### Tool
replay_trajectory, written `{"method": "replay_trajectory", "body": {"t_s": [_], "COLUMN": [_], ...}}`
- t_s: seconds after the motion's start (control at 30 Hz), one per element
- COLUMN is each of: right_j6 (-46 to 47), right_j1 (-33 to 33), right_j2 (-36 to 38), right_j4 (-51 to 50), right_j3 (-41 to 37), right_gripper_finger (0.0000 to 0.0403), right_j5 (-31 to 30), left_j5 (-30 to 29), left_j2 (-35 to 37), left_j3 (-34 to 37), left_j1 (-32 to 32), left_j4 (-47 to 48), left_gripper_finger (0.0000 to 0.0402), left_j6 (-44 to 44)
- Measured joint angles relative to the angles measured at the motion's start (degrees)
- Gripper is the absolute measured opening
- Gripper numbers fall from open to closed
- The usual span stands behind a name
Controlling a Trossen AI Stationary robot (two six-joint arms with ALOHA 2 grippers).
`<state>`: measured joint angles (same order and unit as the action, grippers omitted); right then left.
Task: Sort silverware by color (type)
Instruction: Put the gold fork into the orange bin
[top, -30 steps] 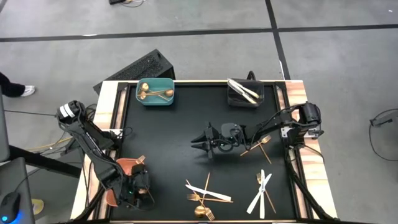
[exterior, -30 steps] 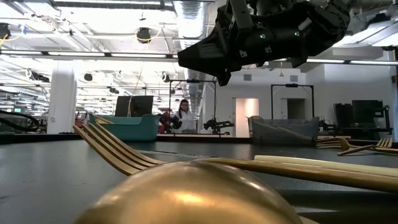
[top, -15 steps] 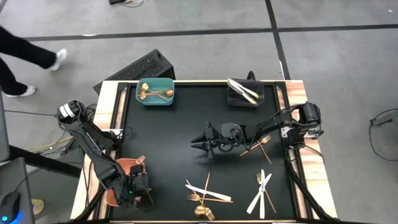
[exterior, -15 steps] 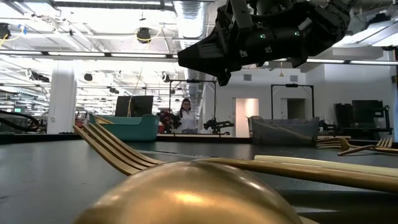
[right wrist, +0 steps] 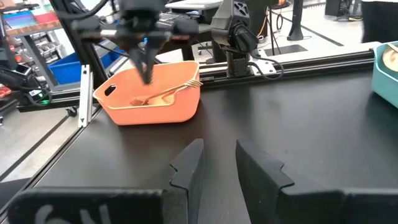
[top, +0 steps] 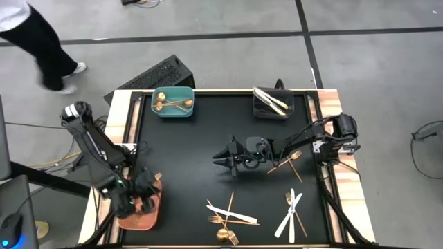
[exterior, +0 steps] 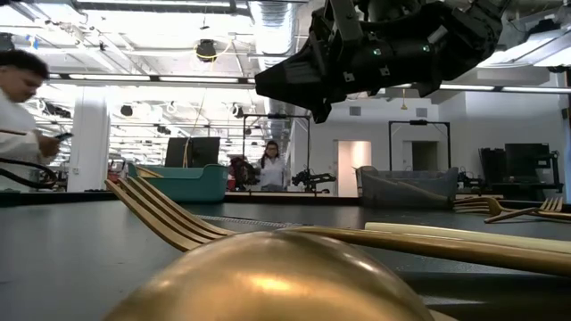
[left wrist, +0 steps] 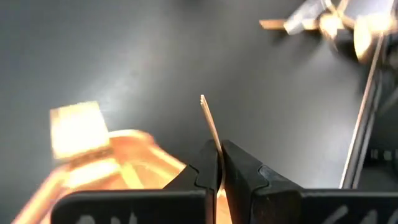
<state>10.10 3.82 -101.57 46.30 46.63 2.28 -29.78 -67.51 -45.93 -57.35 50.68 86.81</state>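
My left gripper (top: 143, 192) hangs over the far edge of the salmon bin (top: 138, 214) at the near left, shut, with a thin gold stick (left wrist: 210, 124) poking out past its fingers. A gold fork (right wrist: 165, 93) lies in that bin, its tines on the rim. My right gripper (top: 220, 159) hovers open over the table's middle, touching nothing. Loose gold and white silverware lies near the front edge (top: 232, 216), at the near right (top: 292, 211) and under the right arm (top: 287, 162). My left gripper pinches the thin gold stick between its two fingertips (left wrist: 205, 171). The stick's free end (left wrist: 202, 99) stands out beyond the fingers, clear of table and bin. The fingers point down. Which utensil this is, I cannot tell.
A teal bin (top: 173, 102) with gold spoons stands at the far left, a dark bin (top: 272, 105) with white knives at the far right. A gold spoon bowl (exterior: 268, 276) and a fork (exterior: 161, 214) lie right before the low camera. A person walks past beyond the far left corner.
My left gripper has shut and drawn back from over the near right part of the salmon bin toward its far left edge, so more of the bin shows. My right arm has kept still. A person has walked in at the far left.
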Motion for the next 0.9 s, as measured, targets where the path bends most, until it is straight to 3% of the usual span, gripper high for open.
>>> {"method": "replay_trajectory", "body": {"t_s": [0.13,0.33,0.73,0.9], "right_j6": [0.0,0.0,0.2,0.6], "right_j1": [-0.1,0.4,0.4,0.9], "right_j2": [0.0,0.0,0.1,6.4], "right_j4": [0.0,0.0,-0.4,-14.3], "right_j3": [0.0,0.0,0.0,0.0], "right_gripper_finger": [0.0123,0.0123,0.0123,0.0123], "right_j5": [0.0,0.1,-1.6,-8.7], "left_j5": [-6.1,-6.6,-1.9,-9.6], "left_j2": [2.9,1.4,-0.9,-0.6], "left_j3": [0.0,0.0,0.0,-1.9], "left_j1": [-4.1,-6.5,-5.9,-5.0], "left_j4": [9.9,20.9,22.0,24.8], "left_gripper_finger": [0.0001,0.0004,0.0128,0.0156], "left_j6": [12.2,27.7,29.3,27.2]}}
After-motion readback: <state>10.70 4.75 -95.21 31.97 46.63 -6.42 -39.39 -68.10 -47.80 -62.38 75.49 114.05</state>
